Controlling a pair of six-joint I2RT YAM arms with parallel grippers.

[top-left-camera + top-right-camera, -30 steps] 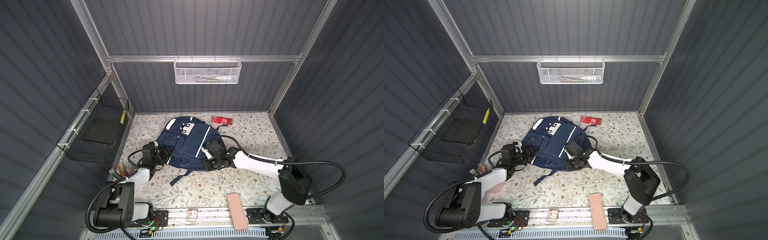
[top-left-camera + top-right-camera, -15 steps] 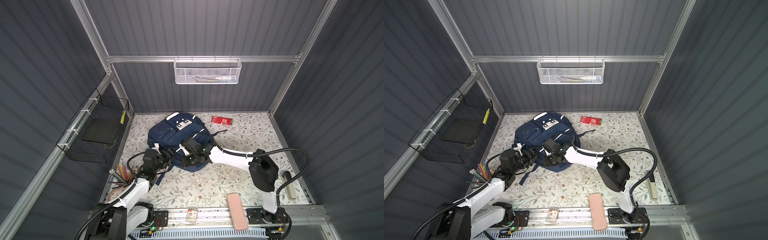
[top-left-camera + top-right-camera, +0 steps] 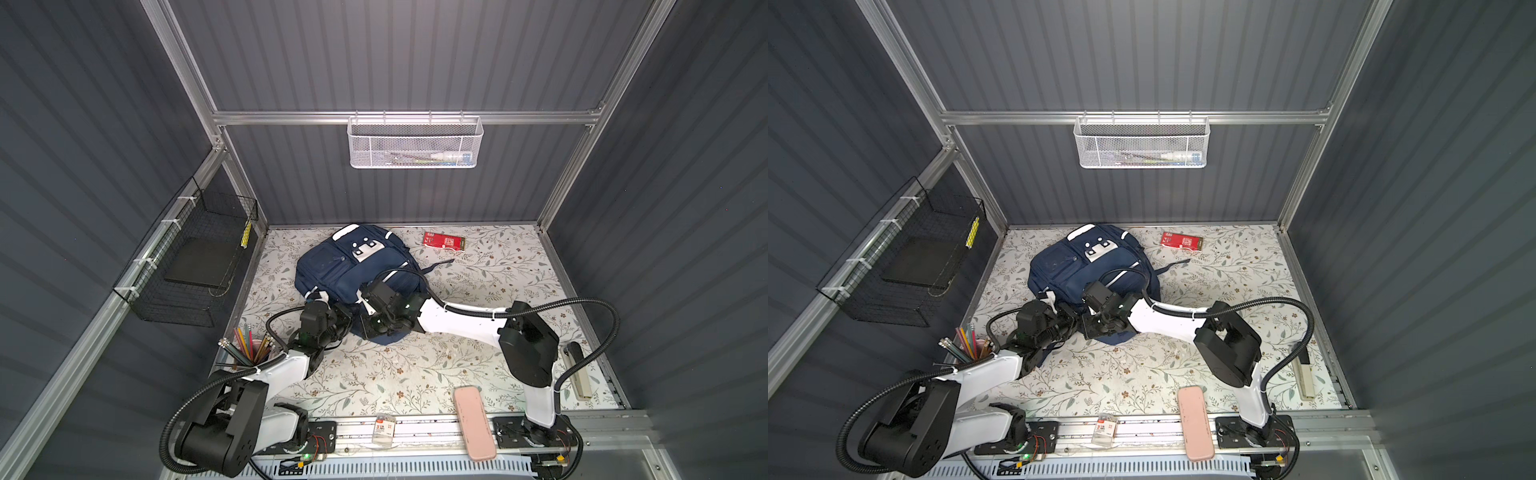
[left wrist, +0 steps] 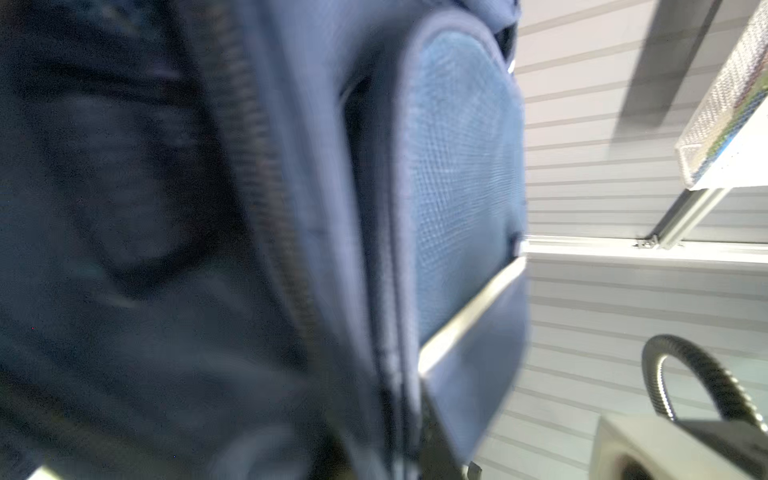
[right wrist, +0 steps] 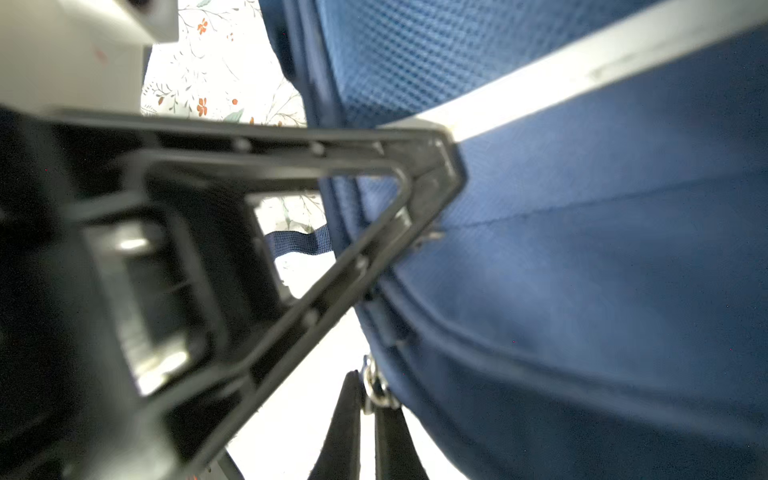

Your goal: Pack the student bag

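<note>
The student bag (image 3: 357,270) lies on the desk (image 3: 415,374). My right jaws clamp its zip pull (image 5: 376,395); my left jaws are together at its seam. Likely step: opening. Next: draw the zip along, bag braced.

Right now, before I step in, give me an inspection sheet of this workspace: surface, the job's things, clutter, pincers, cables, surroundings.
Surface: floral mat, flat.
Job's things: navy student bag lying front up, towards the back left.
Clutter: red box beside the bag; pencil cup at the left edge; pink pencil case across the front rail; small clear box on the rail.
Pincers: left pincer shut on the bag's near edge; right pincer shut on a zip pull.
Cables: black hose loops off the right arm.
Surroundings: white mesh basket on the back wall; black wire basket on the left wall.
</note>
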